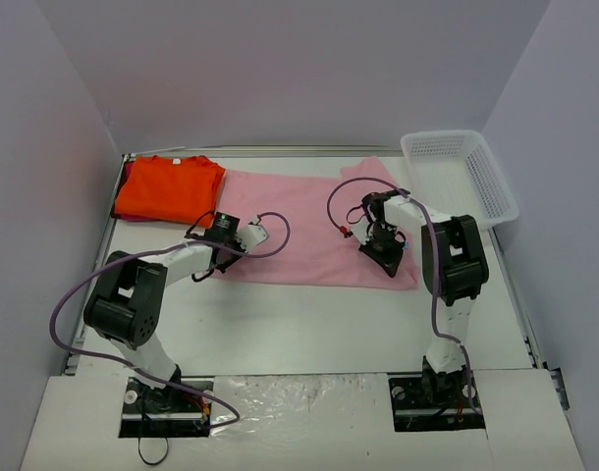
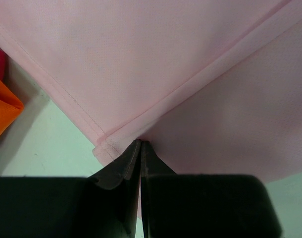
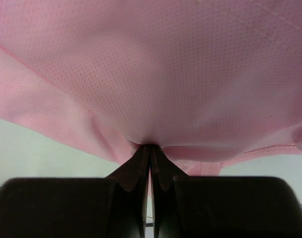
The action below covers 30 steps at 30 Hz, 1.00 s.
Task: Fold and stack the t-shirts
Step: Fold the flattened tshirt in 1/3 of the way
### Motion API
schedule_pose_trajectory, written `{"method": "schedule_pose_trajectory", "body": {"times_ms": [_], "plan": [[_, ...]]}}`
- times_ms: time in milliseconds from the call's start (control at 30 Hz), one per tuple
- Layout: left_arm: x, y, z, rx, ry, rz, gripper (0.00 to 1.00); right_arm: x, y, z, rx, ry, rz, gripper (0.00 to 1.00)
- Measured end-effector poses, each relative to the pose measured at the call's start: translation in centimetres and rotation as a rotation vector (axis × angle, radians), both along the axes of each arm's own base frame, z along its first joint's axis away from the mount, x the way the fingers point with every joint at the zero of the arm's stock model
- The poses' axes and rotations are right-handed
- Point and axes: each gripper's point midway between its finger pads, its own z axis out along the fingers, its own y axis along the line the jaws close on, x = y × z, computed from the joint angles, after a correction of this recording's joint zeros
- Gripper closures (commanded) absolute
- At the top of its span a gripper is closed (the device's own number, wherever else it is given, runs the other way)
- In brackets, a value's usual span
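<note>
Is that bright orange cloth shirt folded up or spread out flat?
Folded: the bright orange cloth shirt lies as a compact rectangle, with no sleeves sticking out.

I count at least three t-shirts: one pink t-shirt (image 1: pixel 309 226), one orange t-shirt (image 1: pixel 167 188) and one dark red t-shirt under the orange one. I see one white mesh basket (image 1: pixel 498 184). I have two arms, the left arm (image 1: pixel 133 294) and the right arm (image 1: pixel 462 260), and two grippers, the left gripper (image 1: pixel 224 253) and the right gripper (image 1: pixel 383 253).
</note>
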Motion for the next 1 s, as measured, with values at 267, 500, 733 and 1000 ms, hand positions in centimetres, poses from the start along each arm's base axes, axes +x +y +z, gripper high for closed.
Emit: {"method": "schedule_pose_trajectory", "body": {"times_ms": [267, 500, 733, 1000], "plan": [[-2.5, -0.2, -0.3, 0.025, 0.015, -0.036, 0.98, -2.2, -0.7, -0.1, -0.026, 0.024, 0.004, 1.00], [-5.6, -0.7, -0.3, 0.049, 0.040, -0.086, 0.98, -4.2, -1.3, -0.1, -0.046, 0.052, 0.006, 1.00], [-9.7, -0.9, 0.5, 0.068, 0.110, -0.142, 0.98, -7.3, -1.8, -0.1, -0.072, 0.126, 0.025, 1.00], [-12.2, -1.2, 2.1, 0.056, 0.117, -0.169, 0.97, -8.9, -1.5, 0.3, -0.086, 0.171, 0.053, 0.84]]}}
